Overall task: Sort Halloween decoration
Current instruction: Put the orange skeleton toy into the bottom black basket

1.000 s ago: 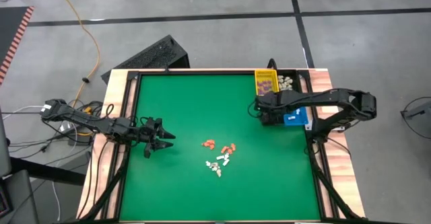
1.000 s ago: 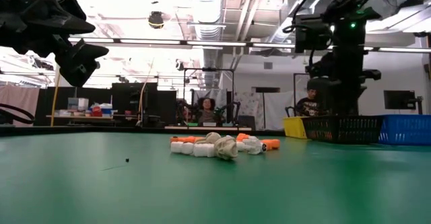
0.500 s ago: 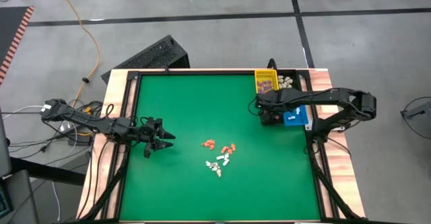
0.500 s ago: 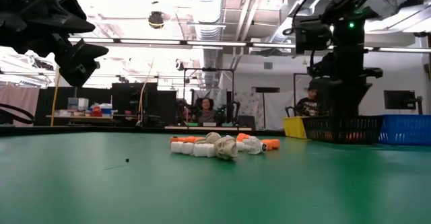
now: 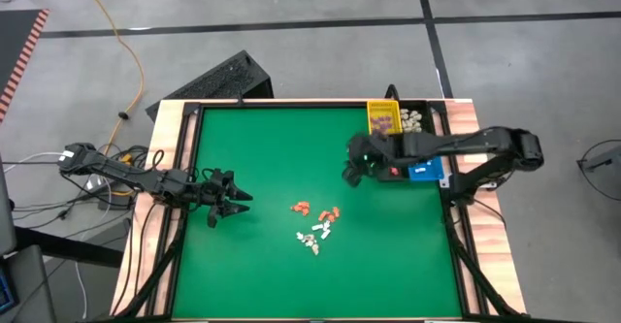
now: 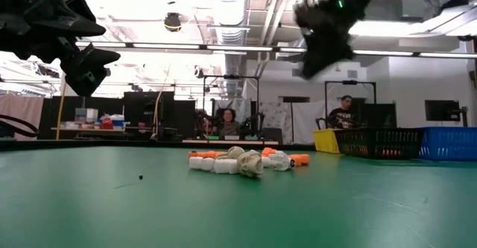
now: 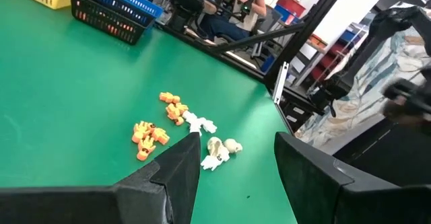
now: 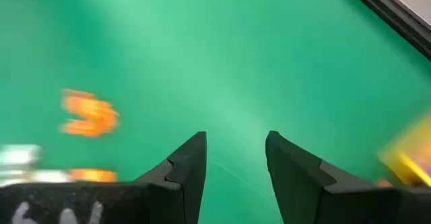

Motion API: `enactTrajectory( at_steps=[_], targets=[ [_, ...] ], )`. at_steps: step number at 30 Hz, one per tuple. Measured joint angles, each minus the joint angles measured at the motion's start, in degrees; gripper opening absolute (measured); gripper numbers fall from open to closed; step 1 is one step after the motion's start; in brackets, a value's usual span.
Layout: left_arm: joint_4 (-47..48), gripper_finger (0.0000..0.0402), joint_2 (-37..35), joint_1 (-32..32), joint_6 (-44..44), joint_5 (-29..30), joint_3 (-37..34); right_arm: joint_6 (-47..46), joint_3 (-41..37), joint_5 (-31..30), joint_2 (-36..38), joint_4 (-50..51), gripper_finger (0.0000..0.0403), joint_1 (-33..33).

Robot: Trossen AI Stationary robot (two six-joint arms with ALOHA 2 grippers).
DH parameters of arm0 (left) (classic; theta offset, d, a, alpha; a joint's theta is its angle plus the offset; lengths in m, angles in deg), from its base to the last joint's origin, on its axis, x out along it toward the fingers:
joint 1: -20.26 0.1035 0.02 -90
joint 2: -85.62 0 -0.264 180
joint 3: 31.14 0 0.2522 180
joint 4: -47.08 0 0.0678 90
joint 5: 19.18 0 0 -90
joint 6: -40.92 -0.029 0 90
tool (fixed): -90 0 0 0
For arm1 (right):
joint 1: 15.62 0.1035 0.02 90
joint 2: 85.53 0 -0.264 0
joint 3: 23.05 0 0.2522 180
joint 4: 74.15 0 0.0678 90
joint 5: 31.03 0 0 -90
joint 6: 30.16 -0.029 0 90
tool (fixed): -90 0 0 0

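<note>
One cluster of Halloween decoration [image 5: 315, 225] mid-table; right gripper [image 5: 351, 171], fingers parted and empty, nearer than the released left gripper [image 5: 233, 205].

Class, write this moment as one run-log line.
right gripper: open, empty, above mat | left gripper: open, idle, left side | trinkets: mid-mat pile | bins: far right
</note>
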Motion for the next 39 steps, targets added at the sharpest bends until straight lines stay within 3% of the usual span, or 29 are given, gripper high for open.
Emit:
enactTrajectory(
  at_steps=[4, 8, 15, 19, 27, 39],
  targets=[
    [0.0, 0.018, 0.0, 0.01, -0.28, 0.39, -0.01, 2.75, -1.32, -1.81, -3.24, -13.93, 0.0172, 7.44],
    [-0.34, 0.018, 0.0, 0.0, -0.62, 0.41, 0.0, 7.94, -1.38, -3.94, -11.29, -22.36, 0.0172, 12.81],
    [-0.46, 0.018, 0.0, 0.01, -0.43, 0.28, 0.01, 17.57, 0.62, -4.86, -25.04, -39.45, 0.0172, 14.88],
    [-0.44, 0.018, 0.0, 0.01, -1.04, 0.4, 0.0, 21.3, 4.36, -4.3, -29.88, -39.5, 0.0172, 13.89],
    [-0.41, 0.018, -0.01, 0.01, -1.98, 0.72, 0.01, 22.06, 10.39, 4.56, -37.6, -39.03, 0.0171, 11.65],
    [0.2, 0.018, -0.02, -0.01, -2.88, 0.44, 0.01, 21.68, 10.86, 5.78, -38.47, -34.84, 0.0171, 10.24]
  ],
)
